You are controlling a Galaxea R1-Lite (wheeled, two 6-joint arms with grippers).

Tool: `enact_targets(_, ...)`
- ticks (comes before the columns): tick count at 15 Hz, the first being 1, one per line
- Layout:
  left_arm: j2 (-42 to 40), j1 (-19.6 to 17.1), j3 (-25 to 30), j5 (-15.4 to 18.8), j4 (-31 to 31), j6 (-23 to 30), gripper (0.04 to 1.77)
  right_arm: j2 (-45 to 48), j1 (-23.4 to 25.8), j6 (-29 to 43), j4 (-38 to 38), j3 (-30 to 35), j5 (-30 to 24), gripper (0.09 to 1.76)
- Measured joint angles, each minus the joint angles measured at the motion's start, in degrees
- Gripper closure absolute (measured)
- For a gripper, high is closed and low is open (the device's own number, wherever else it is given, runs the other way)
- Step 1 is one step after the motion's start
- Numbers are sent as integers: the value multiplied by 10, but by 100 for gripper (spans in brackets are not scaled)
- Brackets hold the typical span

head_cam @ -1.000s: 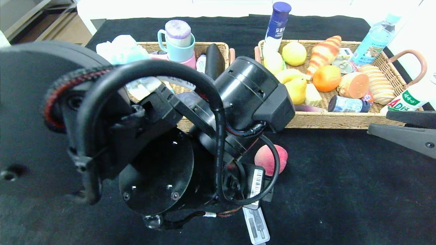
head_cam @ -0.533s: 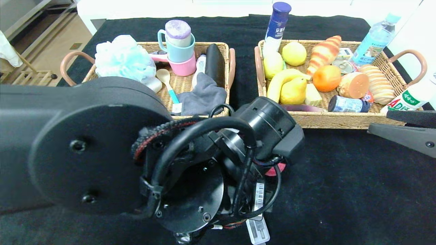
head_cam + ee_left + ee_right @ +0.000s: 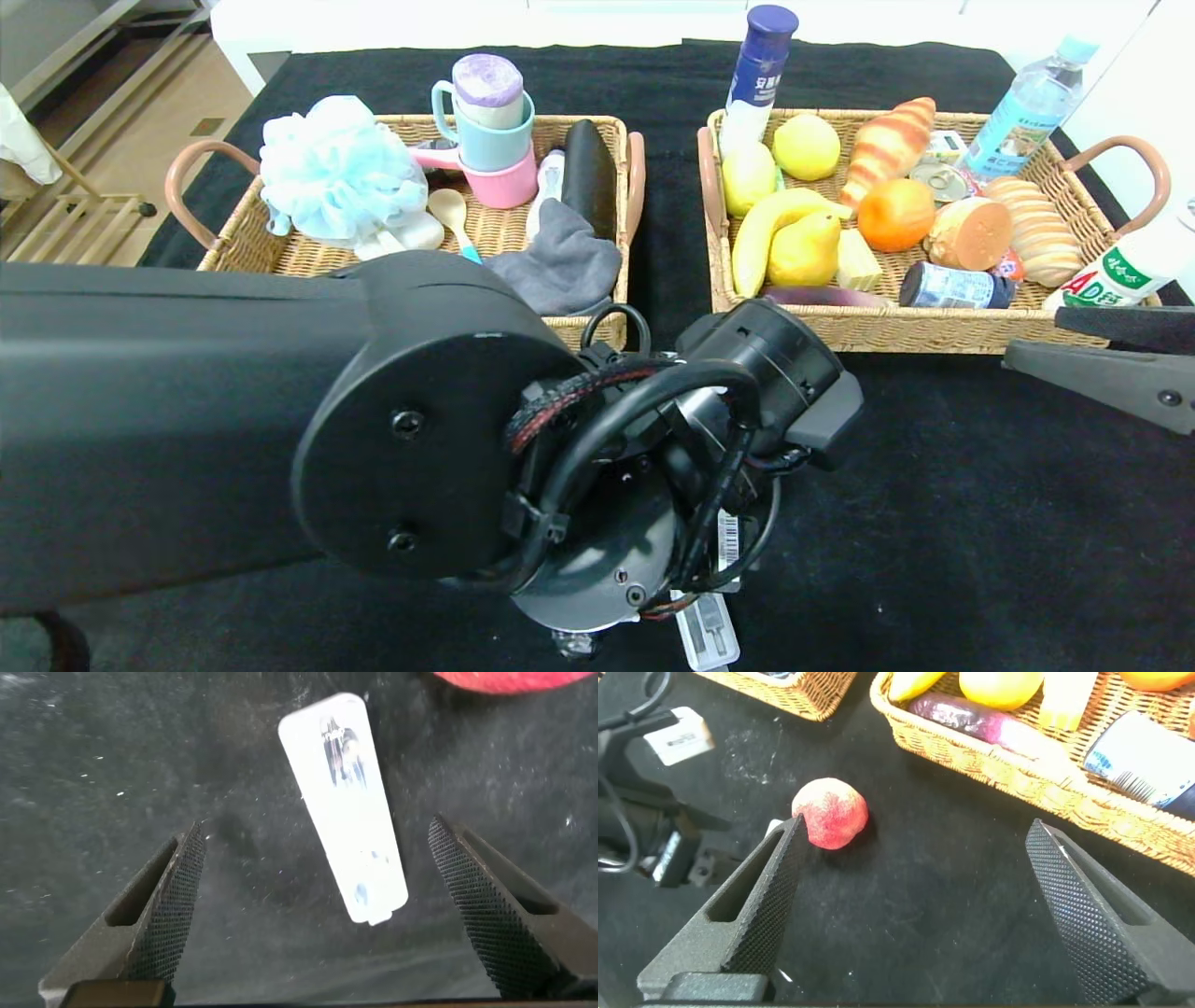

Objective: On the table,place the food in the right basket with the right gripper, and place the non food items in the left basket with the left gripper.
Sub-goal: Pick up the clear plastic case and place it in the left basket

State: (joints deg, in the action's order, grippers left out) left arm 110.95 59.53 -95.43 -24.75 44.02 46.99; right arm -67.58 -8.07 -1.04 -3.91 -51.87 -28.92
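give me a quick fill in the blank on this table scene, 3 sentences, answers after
1. The slim translucent grey-white plastic case lies on the black cloth table between the open fingers of the ____ gripper.
2. The red-pink peach sits on the table, not yet in the ____ wicker basket.
3. The fluffy light-blue bath pouf rests in the ____ wicker basket.

Missing words: left; right; left

Left basket [image 3: 233,247]: stacked pink and teal mugs [image 3: 485,140] at back edge, grey cloth [image 3: 560,266] at front right corner. Right basket [image 3: 934,331]: croissant [image 3: 887,145], orange [image 3: 894,215], bread loaf [image 3: 1032,238]. Blue-capped bottle [image 3: 761,70] at back left corner.
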Motion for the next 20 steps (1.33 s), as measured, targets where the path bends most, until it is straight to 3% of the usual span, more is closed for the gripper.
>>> enact_targets(20, 46, 9, -19, -21, 26, 4, 9, -4, -1, 0, 0, 1, 0, 14)
